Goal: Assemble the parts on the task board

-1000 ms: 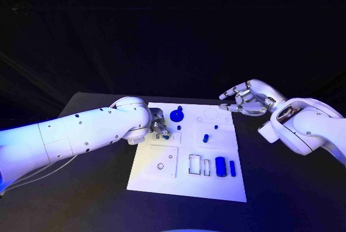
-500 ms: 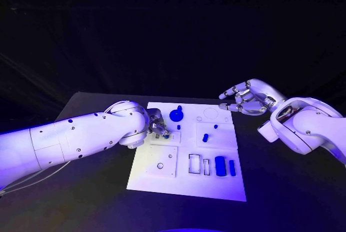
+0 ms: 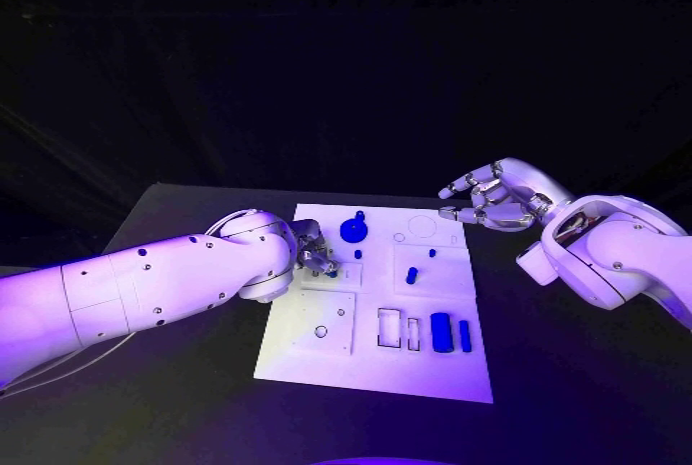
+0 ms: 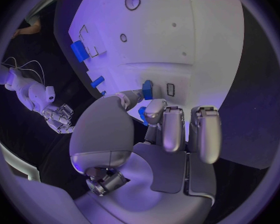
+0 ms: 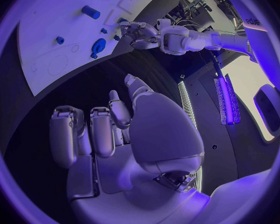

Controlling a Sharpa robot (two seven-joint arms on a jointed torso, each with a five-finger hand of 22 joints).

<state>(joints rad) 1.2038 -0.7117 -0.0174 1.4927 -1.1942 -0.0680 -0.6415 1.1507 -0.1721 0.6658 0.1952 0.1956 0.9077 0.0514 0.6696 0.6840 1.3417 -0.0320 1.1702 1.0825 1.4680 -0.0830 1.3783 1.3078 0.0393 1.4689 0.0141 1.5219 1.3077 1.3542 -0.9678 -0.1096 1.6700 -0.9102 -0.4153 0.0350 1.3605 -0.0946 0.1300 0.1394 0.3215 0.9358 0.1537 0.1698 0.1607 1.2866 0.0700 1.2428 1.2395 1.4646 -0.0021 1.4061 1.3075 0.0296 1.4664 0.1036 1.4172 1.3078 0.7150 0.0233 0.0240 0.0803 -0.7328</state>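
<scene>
Your left hand pinches a small blue part at the board's 10 o'clock; right hand hangs wide, holding nothing.

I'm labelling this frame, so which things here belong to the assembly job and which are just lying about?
Job:
task board
round blue part
blue blocks
small blue part pinched by the left hand

Lying about:
black table
right hand, holding nothing, off the board's corner
</scene>
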